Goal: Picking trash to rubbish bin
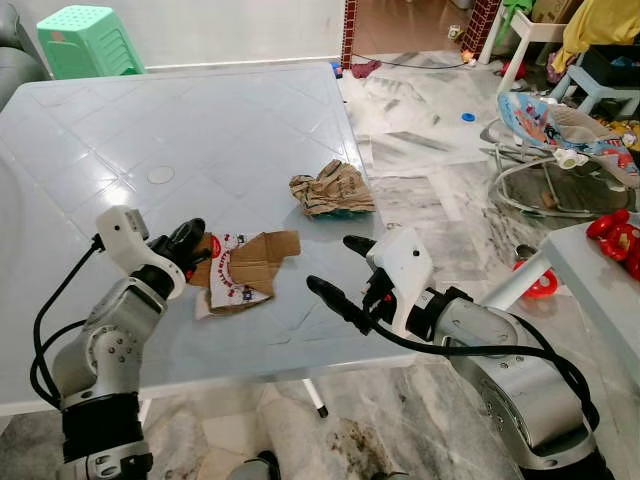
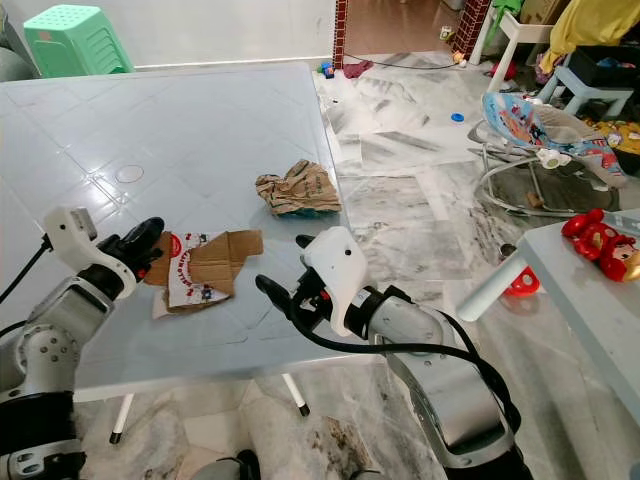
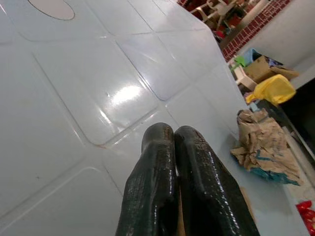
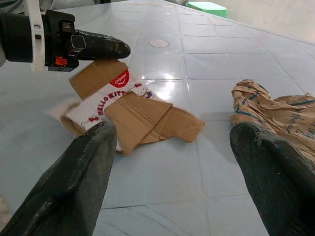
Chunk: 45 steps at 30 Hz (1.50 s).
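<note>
A flattened brown cardboard box (image 1: 250,262) with a red and white printed side lies near the front edge of the pale table (image 1: 200,110). My left gripper (image 1: 190,240) sits at its left corner, fingers (image 3: 162,172) pressed together, with nothing between them. My right gripper (image 1: 335,265) hovers open just right of the cardboard, near the table's front right edge. In the right wrist view its two fingers (image 4: 83,167) frame the cardboard (image 4: 142,115). A crumpled brown paper bag (image 1: 332,188) rests farther back by the table's right edge.
A green plastic stool (image 1: 85,38) stands behind the table at the far left. On the marble floor to the right are a baby bouncer (image 1: 560,130) and scattered toys. A second white table (image 1: 590,270) with red toys (image 1: 615,235) stands at the right.
</note>
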Motion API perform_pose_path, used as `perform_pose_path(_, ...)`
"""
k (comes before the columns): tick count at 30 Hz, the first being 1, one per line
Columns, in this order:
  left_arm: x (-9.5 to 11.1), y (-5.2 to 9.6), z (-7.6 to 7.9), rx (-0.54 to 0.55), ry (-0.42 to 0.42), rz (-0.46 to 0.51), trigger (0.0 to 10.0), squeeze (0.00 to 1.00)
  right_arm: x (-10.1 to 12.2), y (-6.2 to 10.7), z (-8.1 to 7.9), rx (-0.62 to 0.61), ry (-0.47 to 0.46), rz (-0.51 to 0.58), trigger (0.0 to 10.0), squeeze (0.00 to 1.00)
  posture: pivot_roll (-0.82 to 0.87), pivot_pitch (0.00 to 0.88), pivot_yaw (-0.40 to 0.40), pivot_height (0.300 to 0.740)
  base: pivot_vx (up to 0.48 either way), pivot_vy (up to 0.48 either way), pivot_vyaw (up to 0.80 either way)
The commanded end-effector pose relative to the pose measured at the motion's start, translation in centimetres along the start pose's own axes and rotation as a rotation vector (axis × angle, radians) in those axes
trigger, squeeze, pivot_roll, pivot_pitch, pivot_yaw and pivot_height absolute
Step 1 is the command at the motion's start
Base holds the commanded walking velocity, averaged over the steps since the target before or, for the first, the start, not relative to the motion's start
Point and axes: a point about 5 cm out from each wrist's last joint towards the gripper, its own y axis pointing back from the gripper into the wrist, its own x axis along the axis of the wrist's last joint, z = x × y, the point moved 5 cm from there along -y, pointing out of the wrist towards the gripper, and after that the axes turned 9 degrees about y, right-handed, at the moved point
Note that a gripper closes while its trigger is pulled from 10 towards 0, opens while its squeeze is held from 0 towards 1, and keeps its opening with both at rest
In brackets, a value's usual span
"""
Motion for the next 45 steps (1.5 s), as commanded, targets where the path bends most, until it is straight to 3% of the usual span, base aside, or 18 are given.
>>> perform_pose_path(1,0.9,0.4,0.1,0.028,-0.048,0.059,0.0,0.0,0.1,-0.1,0.1,0.0,0.008,0.002,10.0,0.0,-0.07,0.133,-0.008,0.74,0.0,0.0,0.0)
perform_pose_path(6,0.9,0.7,0.3,0.046,-0.054,0.087,0.0,0.0,0.0,-0.1,0.1,0.0,0.01,0.002,10.0,0.0,-0.07,0.131,-0.01,0.74,0.0,0.0,0.0)
perform_pose_path(8,1.6,1.0,1.2,0.043,-0.101,0.14,0.0,0.0,0.0,-0.1,0.1,-0.001,0.01,0.003,10.0,0.0,-0.06,0.128,-0.013,0.74,0.0,0.0,0.0)
perform_pose_path(15,1.2,1.6,2.2,0.008,-0.076,0.16,0.0,0.0,0.1,-0.3,0.1,0.002,0.009,0.007,10.0,0.0,-0.06,0.128,-0.014,0.74,0.0,0.0,0.0)
perform_pose_path(16,1.5,1.8,2.0,0.017,-0.056,0.182,7.0,1.0,0.0,-0.3,0.1,0.004,0.009,0.007,10.0,0.0,-0.06,0.128,-0.014,0.74,0.0,0.0,0.0)
perform_pose_path(17,1.5,1.8,2.0,0.017,-0.056,0.182,7.0,1.0,0.0,-0.3,0.1,0.004,0.009,0.007,10.0,0.0,-0.06,0.128,-0.014,0.74,0.0,0.0,0.0)
perform_pose_path(18,1.8,2.1,1.9,0.025,-0.034,0.202,10.0,1.0,0.0,-0.3,0.1,0.005,0.009,0.006,10.0,0.0,-0.06,0.128,-0.014,0.74,0.0,0.0,0.0)
perform_pose_path(21,2.3,3.2,2.1,0.016,0.025,0.25,10.0,1.0,-0.1,-0.2,0.0,0.007,0.011,0.004,10.0,0.0,-0.05,0.127,-0.018,0.74,0.0,0.0,0.0)
perform_pose_path(24,1.4,5.1,2.2,0.02,0.049,0.25,10.0,1.0,-0.2,-0.1,0.2,0.006,0.011,0.002,10.0,0.0,-0.04,0.129,-0.022,0.74,0.0,0.0,0.0)
perform_pose_path(27,-1.0,7.3,1.7,0.027,0.072,0.189,10.0,1.0,-0.2,-0.1,0.0,0.027,-0.006,0.009,10.0,0.0,-0.02,0.129,-0.027,0.74,0.0,0.0,0.0)
perform_pose_path(31,-4.1,8.7,1.5,0.018,0.085,0.054,10.0,1.0,0.1,-0.2,-0.9,0.102,-0.029,0.027,10.0,0.0,0.0,0.126,-0.031,0.74,0.0,0.0,0.0)
perform_pose_path(36,-5.4,9.9,1.4,0.024,0.085,-0.006,10.0,1.0,0.4,0.2,-1.5,0.176,-0.056,0.04,10.0,0.0,0.0,0.122,-0.035,0.74,0.0,0.0,0.0)
perform_pose_path(45,-6.2,10.3,1.5,0.009,0.121,-0.058,10.0,1.0,0.5,0.6,-1.8,0.229,-0.061,0.045,10.0,0.0,0.0,0.116,-0.031,0.74,0.0,0.0,0.0)
